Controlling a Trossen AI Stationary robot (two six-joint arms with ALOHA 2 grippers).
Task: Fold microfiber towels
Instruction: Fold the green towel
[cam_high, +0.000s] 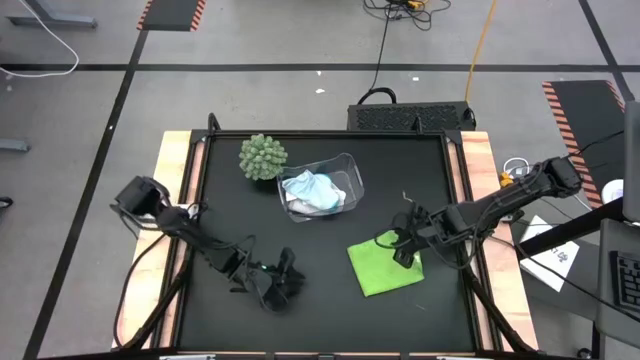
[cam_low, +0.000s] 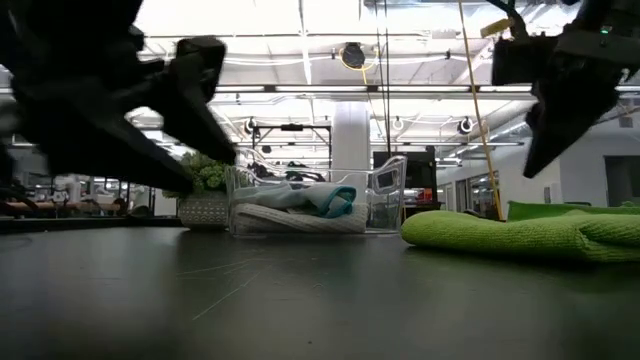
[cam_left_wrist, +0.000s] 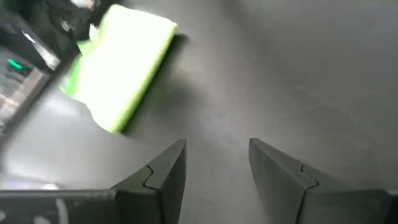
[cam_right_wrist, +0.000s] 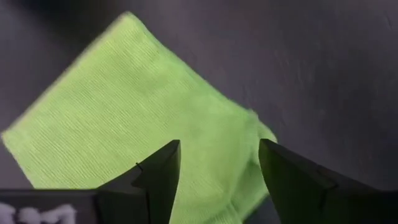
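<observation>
Right pincer (cam_right_wrist: 217, 180) agape, empty, over lime towel (cam_right_wrist: 143, 118) (bin (cam_high: 345, 170) only in overhead and low views).

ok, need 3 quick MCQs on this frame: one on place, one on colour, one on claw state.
1. Where are the white and light blue towels?
A. in the clear bin
B. on the green towel
C. under the left claw

2. What colour is the towel below the right claw?
A. white
B. lime green
C. light blue

3. The right claw is:
A. shut on the towel
B. open above the towel
C. inside the bin

Answers:
1 A, both towels lie bunched in the clear bin.
2 B, the lime green towel lies flat.
3 B, right claw fingers stand apart, holding nothing.
</observation>
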